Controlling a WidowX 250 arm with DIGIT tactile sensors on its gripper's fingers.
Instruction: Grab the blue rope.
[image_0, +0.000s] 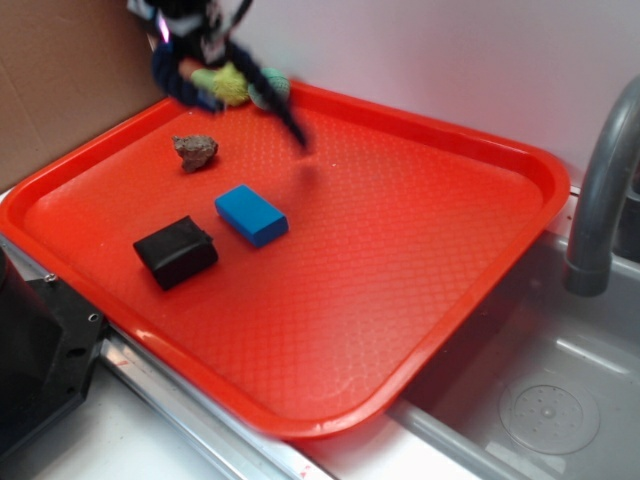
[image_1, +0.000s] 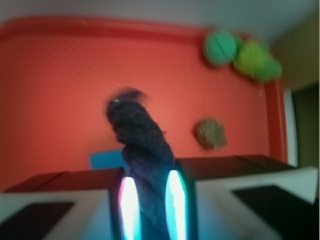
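The blue rope (image_1: 142, 145) is a dark navy twisted cord clamped between my two fingers in the wrist view, its free end sticking out ahead of them. In the exterior view my gripper (image_0: 190, 45) is at the far left corner, raised above the red tray (image_0: 420, 270), shut on the rope. The rope (image_0: 270, 100) hangs from it, blurred, one end slanting down to the right above the tray. In the wrist view the gripper (image_1: 148, 200) is shut on the rope.
On the tray lie a bright blue block (image_0: 251, 214), a black block (image_0: 175, 251) and a brown rock (image_0: 195, 151). Green and yellow balls (image_0: 240, 85) sit at the far rim. A grey faucet (image_0: 600, 190) and sink are at the right.
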